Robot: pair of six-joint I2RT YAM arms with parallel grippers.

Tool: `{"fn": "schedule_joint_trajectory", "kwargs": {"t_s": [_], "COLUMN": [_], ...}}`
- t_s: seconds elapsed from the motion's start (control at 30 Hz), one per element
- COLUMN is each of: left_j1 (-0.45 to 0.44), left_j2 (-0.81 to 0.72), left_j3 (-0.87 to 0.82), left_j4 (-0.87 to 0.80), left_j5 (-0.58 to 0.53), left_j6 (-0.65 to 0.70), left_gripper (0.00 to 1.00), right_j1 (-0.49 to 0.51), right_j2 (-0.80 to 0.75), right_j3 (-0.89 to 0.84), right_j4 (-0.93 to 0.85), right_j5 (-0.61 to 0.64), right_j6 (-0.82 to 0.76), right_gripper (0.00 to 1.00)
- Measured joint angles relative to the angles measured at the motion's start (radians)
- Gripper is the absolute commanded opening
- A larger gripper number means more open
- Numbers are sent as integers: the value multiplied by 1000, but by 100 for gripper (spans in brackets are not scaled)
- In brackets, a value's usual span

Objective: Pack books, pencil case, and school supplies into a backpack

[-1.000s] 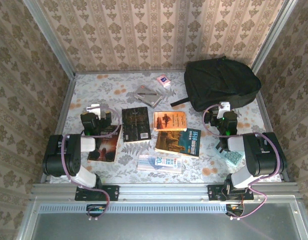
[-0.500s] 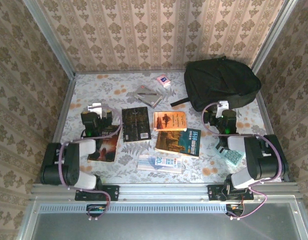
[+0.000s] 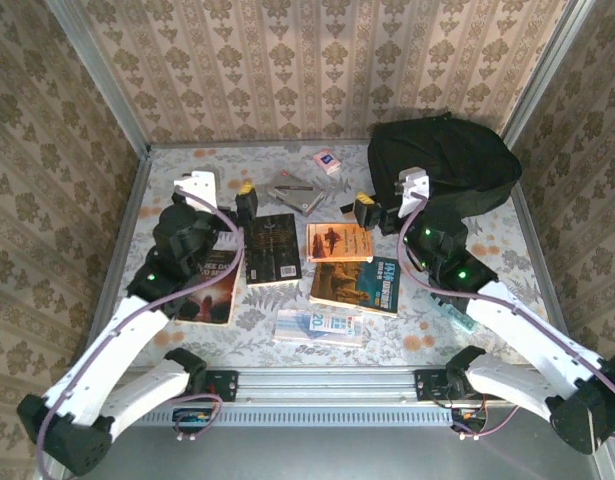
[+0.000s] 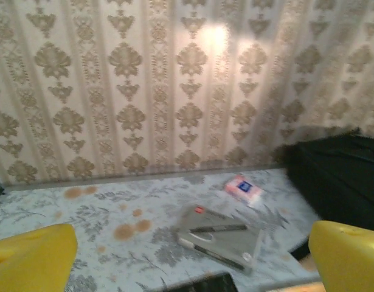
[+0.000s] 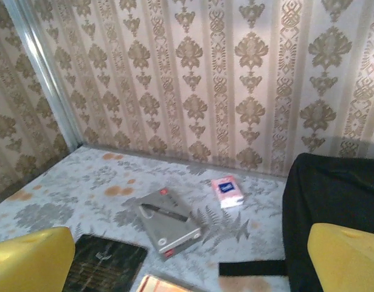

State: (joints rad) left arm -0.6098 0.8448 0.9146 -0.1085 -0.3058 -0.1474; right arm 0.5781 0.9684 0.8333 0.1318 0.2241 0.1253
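Note:
The black backpack [image 3: 442, 175] lies at the table's back right, also in the right wrist view [image 5: 332, 194]. The books lie mid-table: a black one [image 3: 272, 248], an orange one [image 3: 339, 242], a brown-and-teal one [image 3: 357, 285], and a dark one with an orange glow [image 3: 209, 285] partly under my left arm. A grey flat case [image 3: 295, 192], perhaps the pencil case, and a pink-white packet [image 3: 327, 161] lie behind them. My left gripper [image 3: 222, 190] hovers open left of the case. My right gripper [image 3: 387, 195] hovers open between the case and the backpack. Neither holds anything.
A pale flat pouch with blue print [image 3: 317, 325] lies near the front edge. A sliver of the teal block [image 3: 451, 310] peeks from under my right arm. A backpack strap [image 5: 253, 267] stretches toward the orange book. Papered walls close three sides.
Both arms have unfolded from their tucked rest pose and reached forward and up over the books. Both grippers stayed open, and no object moved.

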Motion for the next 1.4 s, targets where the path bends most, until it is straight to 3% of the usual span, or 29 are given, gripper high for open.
{"fn": "schedule_joint_trajectory", "kwargs": {"t_s": [0.1,0.2,0.4,0.67,0.73,0.8,0.87,0.97,1.07,1.4], "left_j1": [-60,-33,90,149,170,191,206,213,212,210], "left_j2": [-16,-5,0,212,247,265,267,240,212,182], "left_j3": [68,109,83,151,164,171,172,141,124,121], "left_j4": [-194,-369,-469,-488,-484,-482,-482,-457,-456,-442], "left_j5": [-1,23,151,362,381,390,394,402,403,370], "left_j6": [-25,-46,-128,-210,-225,-233,-238,-245,-245,-240], "left_gripper": [100,100,100,100,100,100,100,100,100,100], "right_j1": [54,35,-166,-227,-254,-320,-425,-611,-731,-858], "right_j2": [-4,-18,-132,204,273,333,365,408,487,785], "right_j3": [127,214,126,251,277,299,301,293,299,352], "right_j4": [-226,-390,-440,-572,-594,-600,-597,-557,-508,-289], "right_j5": [45,35,-137,-137,-115,-99,-99,-103,-121,-283], "right_j6": [44,91,293,407,425,466,550,689,796,984], "right_gripper": [100,100,100,100,94,82,77,76,80,82]}}
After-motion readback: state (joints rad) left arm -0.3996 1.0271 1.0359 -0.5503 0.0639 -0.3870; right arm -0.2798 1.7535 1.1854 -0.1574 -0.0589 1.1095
